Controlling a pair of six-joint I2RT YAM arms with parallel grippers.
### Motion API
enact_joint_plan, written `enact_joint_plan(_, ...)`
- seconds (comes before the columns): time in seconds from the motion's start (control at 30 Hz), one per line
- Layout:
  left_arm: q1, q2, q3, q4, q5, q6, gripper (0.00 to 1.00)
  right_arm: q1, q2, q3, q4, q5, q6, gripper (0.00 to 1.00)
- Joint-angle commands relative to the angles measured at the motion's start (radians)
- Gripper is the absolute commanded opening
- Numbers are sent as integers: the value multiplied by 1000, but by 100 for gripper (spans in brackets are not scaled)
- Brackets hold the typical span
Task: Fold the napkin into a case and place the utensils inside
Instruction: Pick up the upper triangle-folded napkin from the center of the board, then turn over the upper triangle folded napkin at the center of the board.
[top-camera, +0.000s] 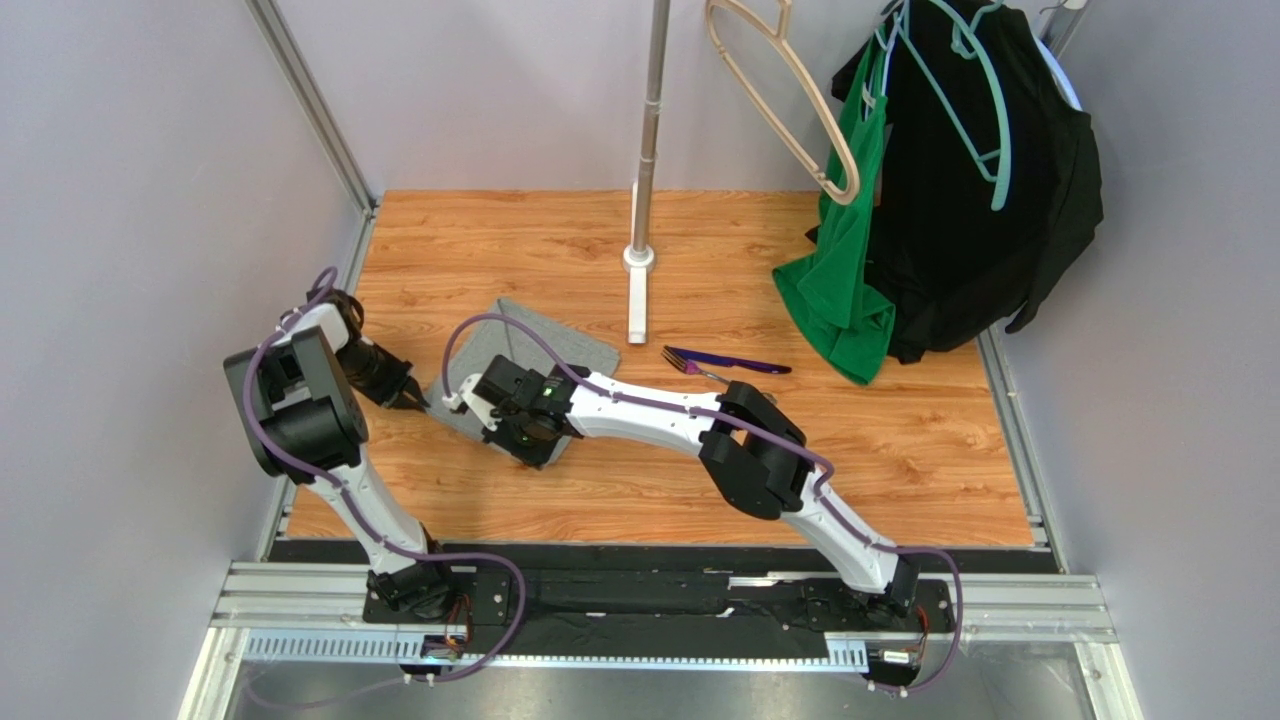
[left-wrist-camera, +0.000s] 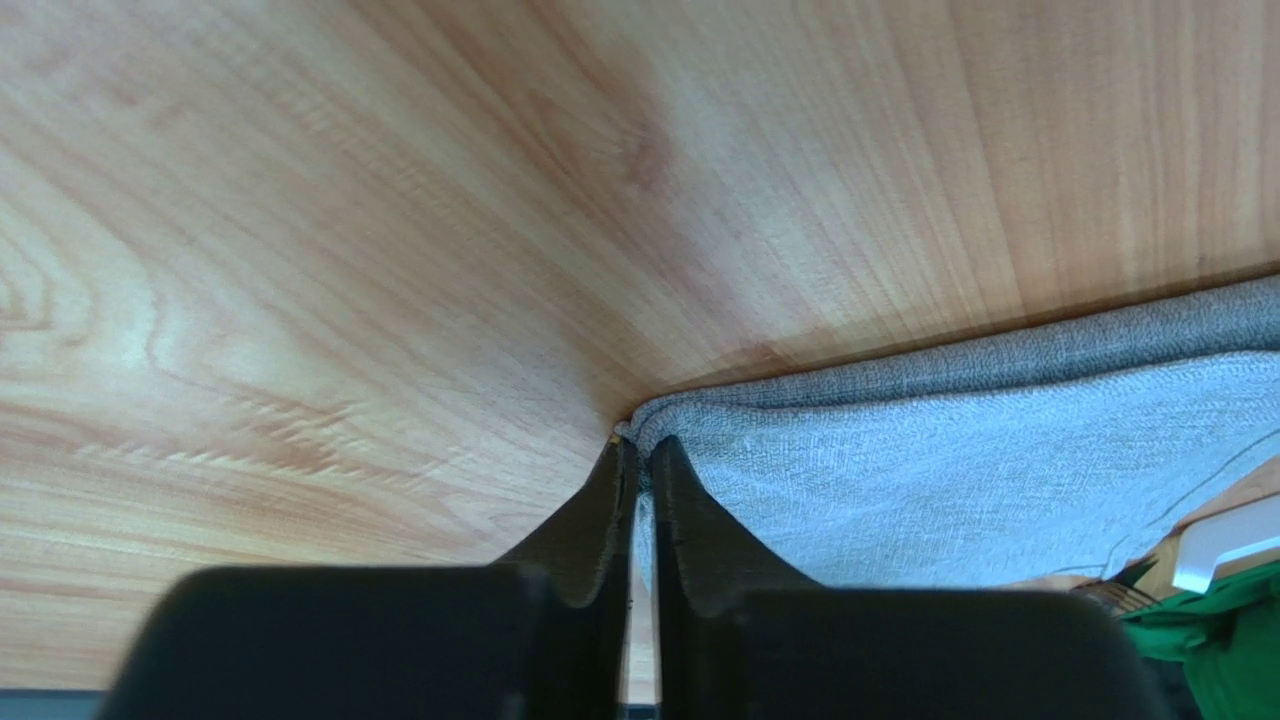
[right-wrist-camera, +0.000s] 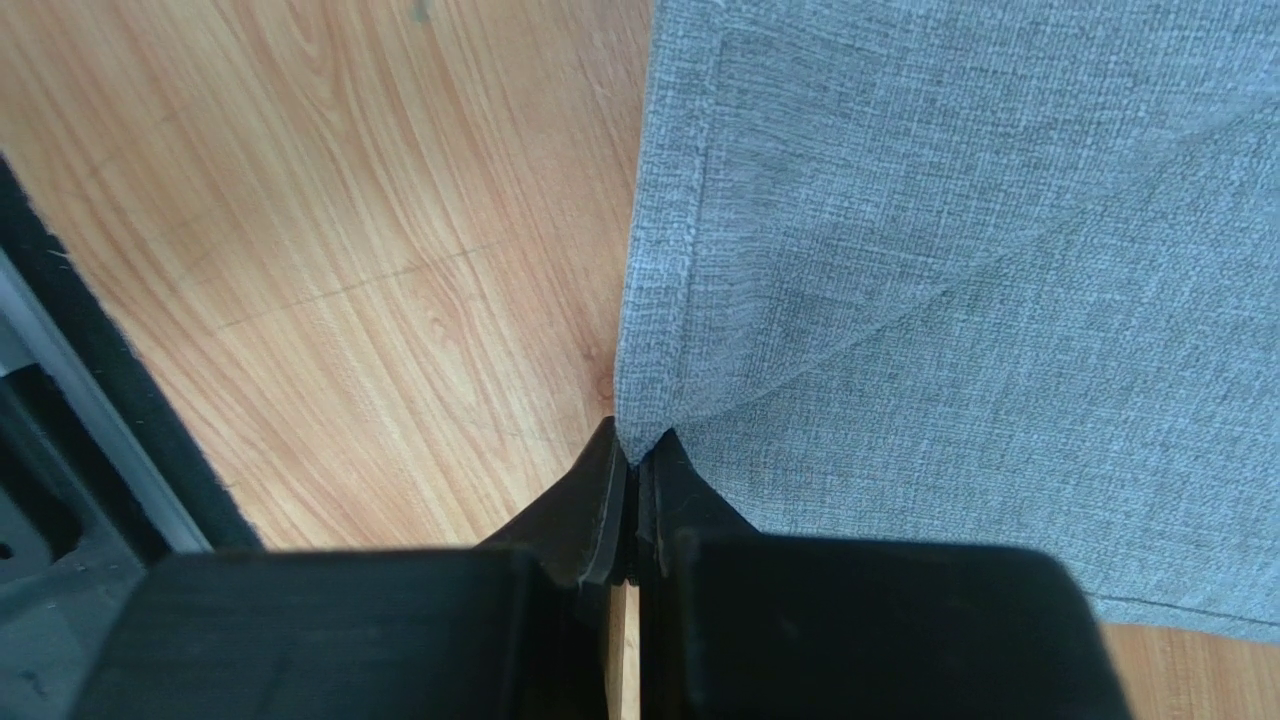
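Where the overhead camera looks down, the grey napkin (top-camera: 568, 345) lies on the bench (top-camera: 902, 450) left of centre with both arms bent over its near-left part. The two utensils (top-camera: 729, 362) lie together just to its right, apart from it.

From the left wrist, the left end effector (left-wrist-camera: 639, 473) is pinched on a layered corner of the napkin.

From the right wrist, the right end effector (right-wrist-camera: 631, 480) is clamped tight on another corner, and a diagonal fold runs across the cloth.

Desk (top-camera: 932, 480): bare wood at lower right and upper left, passable. Obstacles: upright pole (top-camera: 648, 150), upper centre; hanging garments (top-camera: 962, 225), upper right; utensils (top-camera: 724, 362), centre; right arm (top-camera: 676, 413) spanning centre.
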Motion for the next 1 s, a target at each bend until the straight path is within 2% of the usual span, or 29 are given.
enact_joint_plan(0.0, -6, -26, 11, 118, -3, -15, 2, 1, -84, 27, 45, -58, 32, 0)
enact_joint_plan(0.17, -7, -92, -7, 145, -12, -6, 0, 7, -93, 32, 36, -88, 38, 0)
enact_joint_plan(0.33, -3, -313, -13, 111, -68, -14, 0, 28, -142, -14, 79, -133, 95, 0)
enact_joint_plan(0.5, 46, -514, -36, 62, -66, -47, 0, 67, -185, 6, 113, -233, 175, 0)
enact_joint_plan(0.6, 118, -587, -19, 4, -59, -38, 0, 108, -197, 47, 120, -279, 218, 0)
enact_joint_plan(0.7, 225, -655, 25, -50, -37, -18, 0, 137, -197, 99, 151, -361, 283, 0)
enact_joint_plan(0.77, 256, -680, 99, -85, -57, 0, 0, 147, -188, 131, 195, -436, 329, 0)
enact_joint_plan(0.87, 262, -710, 212, -133, -103, 23, 0, 157, -174, 187, 285, -553, 435, 0)
enact_joint_plan(0.97, 262, -743, 266, -70, -85, -9, 0, 153, -165, 211, 378, -622, 537, 0)
